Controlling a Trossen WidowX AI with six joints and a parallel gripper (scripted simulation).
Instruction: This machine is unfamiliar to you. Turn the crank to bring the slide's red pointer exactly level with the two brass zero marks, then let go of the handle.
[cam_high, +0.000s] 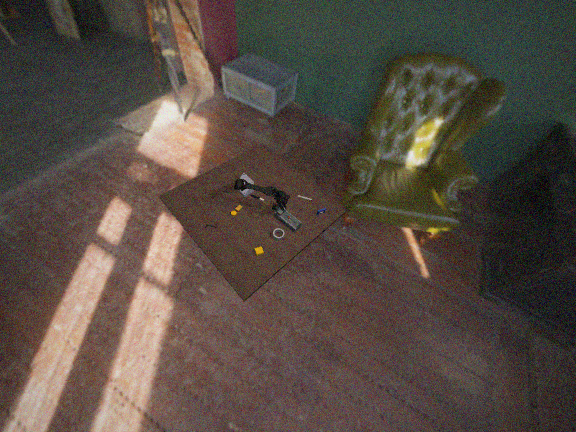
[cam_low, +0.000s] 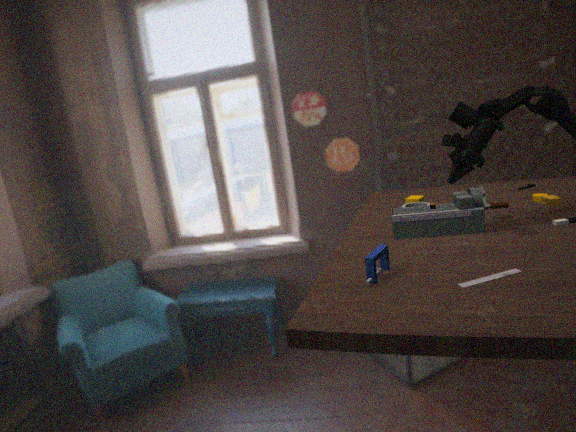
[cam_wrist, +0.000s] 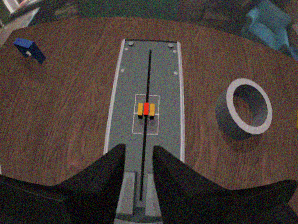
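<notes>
The grey-green machine (cam_high: 292, 222) (cam_low: 437, 225) (cam_wrist: 132, 77) lies on the table with a dark lengthwise slot. In the wrist view its red pointer (cam_wrist: 146, 108) sits between the left brass mark (cam_wrist: 140, 109) and the right brass mark (cam_wrist: 152, 110), about level with them; a small offset cannot be ruled out. A brown handle (cam_low: 498, 205) sticks out at the machine's block end; it is hidden in the wrist view. My gripper (cam_wrist: 139, 151) (cam_low: 452, 179) is above that end, its fingers a little apart with nothing seen between them. It does not touch the handle in the exterior view.
A grey ring (cam_high: 274, 234) (cam_wrist: 226, 121) stands beside the machine. A blue arch (cam_high: 321, 212) (cam_low: 370, 267) (cam_wrist: 29, 48) and a white strip (cam_high: 305, 198) (cam_low: 490, 278) lie on the other side. Yellow pieces (cam_high: 258, 250) (cam_low: 546, 199) and a small dark piece (cam_low: 526, 186) are also on the table.
</notes>
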